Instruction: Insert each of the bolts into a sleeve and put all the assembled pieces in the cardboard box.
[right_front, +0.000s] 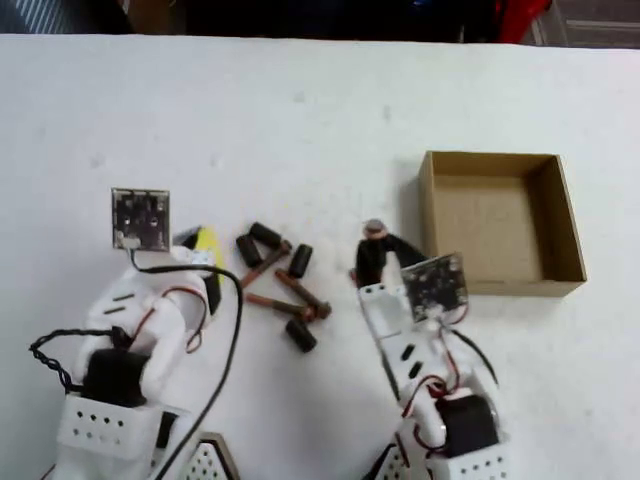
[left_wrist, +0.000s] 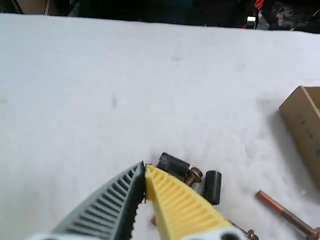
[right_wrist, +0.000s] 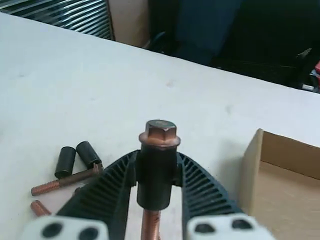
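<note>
Clamped in the right gripper (right_wrist: 156, 165): a black sleeve (right_wrist: 156, 182), upright, with a copper bolt (right_wrist: 160, 132) through it, hex head seated on top, shank showing out of the lower end. Black ribbed fingers (right_wrist: 107, 192) pressed against both sides of the sleeve, parted just enough for it. Seen from above, poised over the table (right_front: 300, 120) just beside the near-left corner of the box (right_front: 505, 160), not over its opening. Box open-topped, brown cardboard, upright on the right half of the table. Left gripper (left_wrist: 144, 172) closed, grey and yellow fingers meeting tip to tip, tip just beside one lying sleeve of the pile; contact with it impossible to judge. Between the two grippers, a cluster on the table: four loose sleeves (right_front: 300, 260), black and lying on their sides, and copper loose bolts (right_front: 300, 292) crossing one another among them, one sleeve a little apart on the near side. White tabletop, faintly scuffed and marked. Beyond its far edge a dark room, with pale slats (right_wrist: 65, 15) at one side and something red (right_front: 520, 15) at the other.
</note>
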